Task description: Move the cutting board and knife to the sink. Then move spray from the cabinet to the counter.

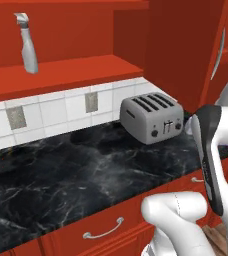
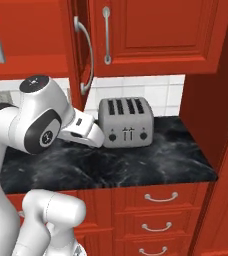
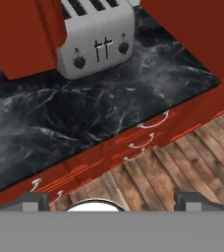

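We read no writing on any surface; the slim light-grey spray bottle (image 1: 28, 44) stands upright on the red inner shelf (image 1: 61, 75) of the open red wooden cabinet (image 2: 151, 35); our gripper (image 3: 113, 202), fingertips wide apart and holding nothing, hangs well below it, over the black marble-look counter (image 1: 86, 170) edge near the grey four-slot toaster (image 2: 125, 122).

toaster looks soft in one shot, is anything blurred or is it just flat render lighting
Left base view: toaster sharp, evenly lit, a faint shadow on the counter; spray bottle crisp on the cabinet shelf. Right base view: same flat light, no glare. Hand view: toaster slightly soft and steeply angled, no motion blur.
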Motion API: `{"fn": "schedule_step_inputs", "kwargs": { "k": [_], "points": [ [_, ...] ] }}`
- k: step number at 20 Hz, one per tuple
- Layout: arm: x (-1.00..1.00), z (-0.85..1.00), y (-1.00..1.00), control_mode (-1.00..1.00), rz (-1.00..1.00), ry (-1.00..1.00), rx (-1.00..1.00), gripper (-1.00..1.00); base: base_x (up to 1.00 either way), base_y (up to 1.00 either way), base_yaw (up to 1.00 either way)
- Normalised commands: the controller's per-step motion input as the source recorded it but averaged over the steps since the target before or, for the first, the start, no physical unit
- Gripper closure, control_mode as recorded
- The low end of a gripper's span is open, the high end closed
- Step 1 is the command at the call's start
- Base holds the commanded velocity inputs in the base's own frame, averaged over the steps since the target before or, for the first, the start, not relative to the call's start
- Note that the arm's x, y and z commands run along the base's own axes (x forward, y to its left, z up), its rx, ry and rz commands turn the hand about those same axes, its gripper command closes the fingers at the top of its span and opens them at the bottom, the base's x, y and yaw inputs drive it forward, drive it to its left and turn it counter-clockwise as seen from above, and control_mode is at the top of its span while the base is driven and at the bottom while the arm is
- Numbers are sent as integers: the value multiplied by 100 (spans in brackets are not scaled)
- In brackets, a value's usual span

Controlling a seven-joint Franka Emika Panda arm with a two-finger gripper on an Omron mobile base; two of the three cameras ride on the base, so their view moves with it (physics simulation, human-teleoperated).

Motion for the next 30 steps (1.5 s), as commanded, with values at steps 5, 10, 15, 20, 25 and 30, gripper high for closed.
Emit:
{"fn": "schedule_step_inputs", "kwargs": {
  "k": [5, 10, 15, 20, 25, 30],
  "points": [
    [0, 0, 0, 100, 0, 0, 0, -100, -6, 20, 37],
    [0, 0, 0, 100, 0, 0, 0, -100, -23, 21, 19],
    [0, 0, 0, 100, 0, 0, 0, -100, -29, 3, 2],
    [0, 0, 0, 100, 0, 0, 0, -100, -60, 19, 24],
    [0, 0, 0, 100, 0, 0, 0, -100, -46, 24, 40],
    [0, 0, 0, 100, 0, 0, 0, -100, -23, 38, 41]
  ]
}}
